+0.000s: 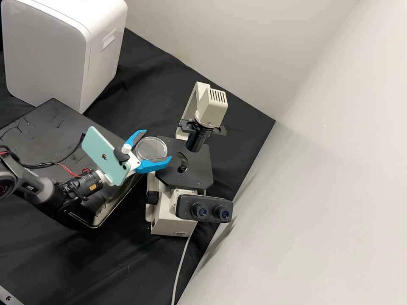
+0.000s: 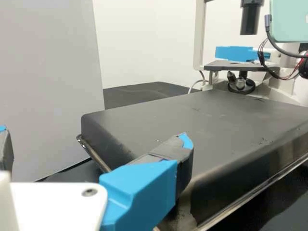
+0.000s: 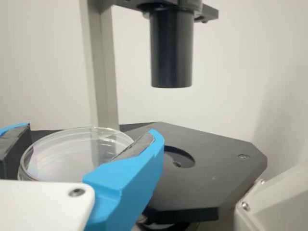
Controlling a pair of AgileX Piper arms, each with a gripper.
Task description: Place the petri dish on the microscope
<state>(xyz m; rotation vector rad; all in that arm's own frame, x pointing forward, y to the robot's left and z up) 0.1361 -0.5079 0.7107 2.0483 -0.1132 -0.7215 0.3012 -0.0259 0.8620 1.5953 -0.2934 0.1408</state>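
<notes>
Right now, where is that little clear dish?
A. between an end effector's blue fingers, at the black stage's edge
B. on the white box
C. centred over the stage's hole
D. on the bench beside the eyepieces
A: the petri dish sits between the right end effector's blue fingers at the edge of the microscope stage, short of its hole.

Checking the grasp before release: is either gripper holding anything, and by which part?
The right gripper holds the petri dish by its side wall, a finger on each side. The left gripper is open, holding nothing.
</notes>
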